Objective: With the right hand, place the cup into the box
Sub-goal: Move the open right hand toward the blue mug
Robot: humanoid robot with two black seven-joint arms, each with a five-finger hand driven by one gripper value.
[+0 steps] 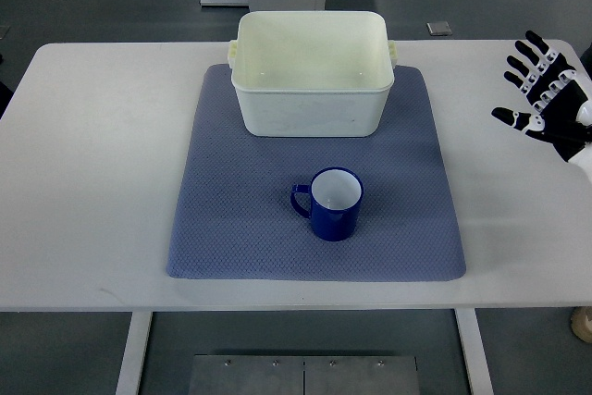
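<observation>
Bare white bench (pixel 92 182) on the left, no left arm in view. Blue-grey mat (pixel 231 228) across the middle. Blue mug (pixel 334 204) upright on the mat's near half, white inside, handle pointing left, apart from and nearer than the cream plastic box (pixel 311 85), which sits open-topped on the mat's far edge. Right hand (pixel 546 94) at the far right, over the bench beside the mat, well apart from the mug, fingers spread wide and straight, holding nothing, fingertips aimed away toward the far edge.

Step in hand, by the look of it: the reach. Best taken from the mug's right side, opposite the handle, fingers wrapping the body below the rim. Needs lowering the hand and turning the palm toward the mug first. Then a lift clear of the box's near wall before setting down inside.
</observation>
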